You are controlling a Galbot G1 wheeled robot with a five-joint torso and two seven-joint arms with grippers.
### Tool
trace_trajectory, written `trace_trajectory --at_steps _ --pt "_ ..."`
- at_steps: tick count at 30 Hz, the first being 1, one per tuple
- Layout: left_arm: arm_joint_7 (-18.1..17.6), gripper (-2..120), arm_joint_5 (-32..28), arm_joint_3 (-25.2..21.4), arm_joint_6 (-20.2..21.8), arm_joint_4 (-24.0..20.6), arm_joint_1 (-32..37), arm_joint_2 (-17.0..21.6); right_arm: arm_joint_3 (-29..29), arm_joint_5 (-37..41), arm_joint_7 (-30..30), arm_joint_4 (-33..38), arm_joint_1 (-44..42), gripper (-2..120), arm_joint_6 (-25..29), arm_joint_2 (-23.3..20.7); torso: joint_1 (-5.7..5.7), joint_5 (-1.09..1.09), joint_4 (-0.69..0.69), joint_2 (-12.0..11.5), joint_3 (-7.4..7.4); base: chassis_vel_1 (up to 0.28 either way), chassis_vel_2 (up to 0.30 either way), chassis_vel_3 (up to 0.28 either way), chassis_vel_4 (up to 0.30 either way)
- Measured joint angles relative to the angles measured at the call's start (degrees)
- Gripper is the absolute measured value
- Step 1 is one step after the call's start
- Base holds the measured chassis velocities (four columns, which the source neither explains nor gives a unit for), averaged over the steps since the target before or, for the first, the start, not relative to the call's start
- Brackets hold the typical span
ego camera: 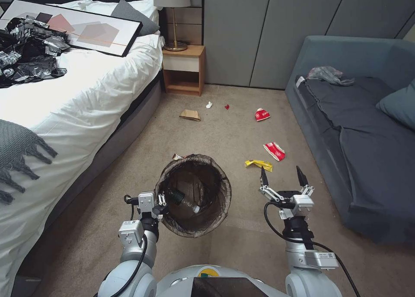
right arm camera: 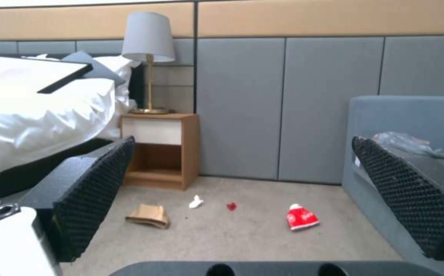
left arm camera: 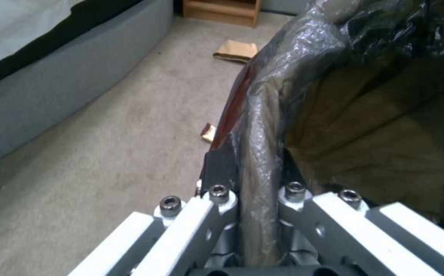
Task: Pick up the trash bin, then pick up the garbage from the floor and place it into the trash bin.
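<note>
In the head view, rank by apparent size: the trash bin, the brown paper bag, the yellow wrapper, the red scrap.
1. Trash bin, nearest the camera.
2. Brown paper bag and yellow wrapper: too alike to rank, and the bag lies farther off.
3. Red scrap.

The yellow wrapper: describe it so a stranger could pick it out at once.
Start at the blue-grey sofa on the robot's right, then look down to the carpet between it and the trash bin. The yellow wrapper lies flat there, just ahead of the open right gripper. It is the lone yellow strip; its nearest neighbour is a crushed red-and-white cup.
</note>
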Motion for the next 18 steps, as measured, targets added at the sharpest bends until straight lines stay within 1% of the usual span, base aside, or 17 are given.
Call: trace_trajectory --at_steps 4,8,11,12,18 --pt "-0.17 3 0.03 0.00 0.01 0.10 -0.04 -0.03 0.00 0.00 -0.09 -0.05 0.01 100 0.04 0.00 0.00 0.01 0.01 0.00 0.00 -0.186 0.189 0.190 -0.180" --pt "-0.20 3 0.05 0.01 0.06 0.11 -0.09 -0.05 0.00 0.00 -0.22 -0.08 0.02 100 0.11 0.00 0.01 0.00 0.00 0.00 0.01 -0.239 0.222 0.237 -0.226" --pt "-0.20 3 0.06 0.01 0.07 0.11 -0.08 -0.05 -0.01 0.00 -0.31 -0.08 0.03 100 0.14 -0.01 0.01 0.00 0.00 0.00 0.01 -0.265 0.260 0.250 -0.281" --pt "-0.23 3 0.08 0.00 0.08 0.10 -0.07 -0.06 -0.03 0.00 -0.37 -0.08 0.05 100 0.16 0.00 0.01 0.00 0.02 0.00 0.01 -0.258 0.290 0.290 -0.285" --pt "-0.23 3 0.12 0.01 0.10 0.07 -0.02 -0.09 -0.05 -0.04 -0.58 -0.09 0.07 100 0.27 0.00 0.01 -0.02 0.00 0.00 0.02 -0.272 0.286 0.274 -0.276"
